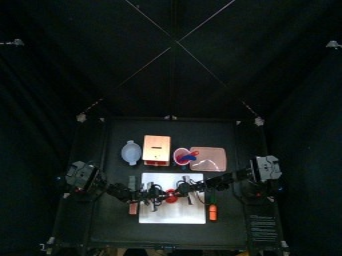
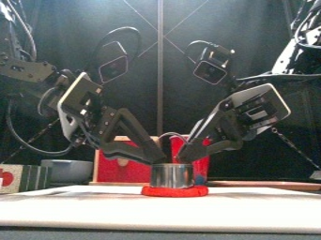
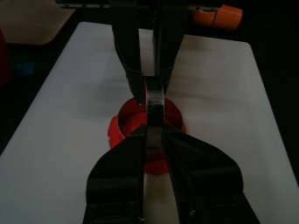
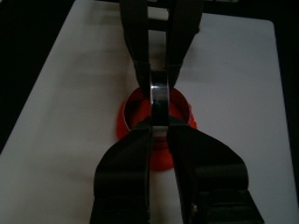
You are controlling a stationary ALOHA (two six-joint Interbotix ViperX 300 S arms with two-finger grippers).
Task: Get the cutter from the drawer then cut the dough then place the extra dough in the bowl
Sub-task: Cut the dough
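Lower centre of the front view: cutter stood upright on the red dough, on the white cutting board. Right tool was clenched, seemingly on its handle. Left tool was clenched too, hold unclear. Both were angled down, likely to press the cut through.

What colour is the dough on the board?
Red. The dough under the cutter shows best in the front view.

A robotics lab test booth: black curtains wall in a small black counter, a left arm and a right arm bend over a white cutting board — and the wares are toy-kitchen pieces, a blue-grey bowl and a pink tray.
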